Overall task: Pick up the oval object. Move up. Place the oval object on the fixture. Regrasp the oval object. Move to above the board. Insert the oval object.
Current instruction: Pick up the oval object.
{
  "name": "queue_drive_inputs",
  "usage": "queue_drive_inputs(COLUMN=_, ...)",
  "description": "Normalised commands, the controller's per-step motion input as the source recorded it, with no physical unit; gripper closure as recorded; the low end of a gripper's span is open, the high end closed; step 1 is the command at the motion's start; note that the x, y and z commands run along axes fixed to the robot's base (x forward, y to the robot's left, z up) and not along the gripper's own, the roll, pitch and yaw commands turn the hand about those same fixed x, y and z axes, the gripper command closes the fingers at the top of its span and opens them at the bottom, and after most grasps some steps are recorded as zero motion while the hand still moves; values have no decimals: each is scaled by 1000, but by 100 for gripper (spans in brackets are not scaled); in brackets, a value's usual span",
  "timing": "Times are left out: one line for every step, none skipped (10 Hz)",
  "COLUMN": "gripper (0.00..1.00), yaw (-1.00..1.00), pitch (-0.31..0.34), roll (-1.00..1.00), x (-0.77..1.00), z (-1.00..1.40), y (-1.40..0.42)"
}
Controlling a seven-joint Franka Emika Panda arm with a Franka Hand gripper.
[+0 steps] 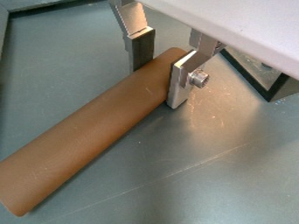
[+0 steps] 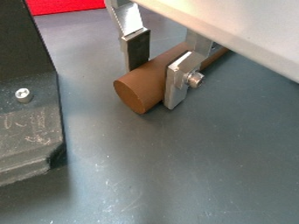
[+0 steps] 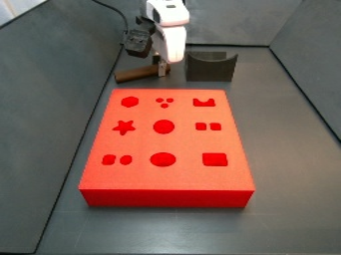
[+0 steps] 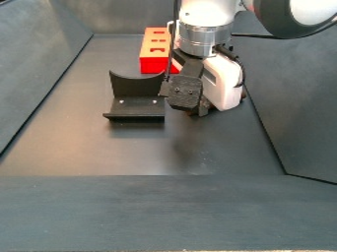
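The oval object (image 1: 93,149) is a brown rod lying flat on the grey floor; it shows in both wrist views (image 2: 142,87) and in a side view (image 3: 134,73). My gripper (image 1: 162,66) is down at the floor and straddles the rod near one end, with one finger on each side touching it, also seen in a wrist view (image 2: 158,66). The fixture (image 3: 209,66) is a dark block with a U-shaped notch, close beside the gripper (image 3: 162,62). It also shows in another side view (image 4: 134,98) and a wrist view (image 2: 26,105). The red board (image 3: 167,139) lies in front.
Dark walls enclose the floor on all sides (image 3: 54,120). The board's far end (image 4: 154,49) sits behind the arm (image 4: 208,39) in a side view. A strip of the board (image 2: 65,6) shows in a wrist view.
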Motion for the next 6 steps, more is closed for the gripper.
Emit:
queue_drive_inputs(gripper=100, yaw=0, pitch=0, roll=0, x=0, z=0, y=0)
queue_drive_inputs(gripper=100, yaw=0, pitch=0, roll=0, x=0, z=0, y=0)
queue_drive_inputs(gripper=100, yaw=0, pitch=0, roll=0, x=0, z=0, y=0)
queue_drive_inputs(gripper=100, yaw=0, pitch=0, roll=0, x=0, z=0, y=0)
queue_drive_inputs(gripper=100, yaw=0, pitch=0, roll=0, x=0, z=0, y=0)
queue_drive_inputs(gripper=100, yaw=0, pitch=0, roll=0, x=0, z=0, y=0)
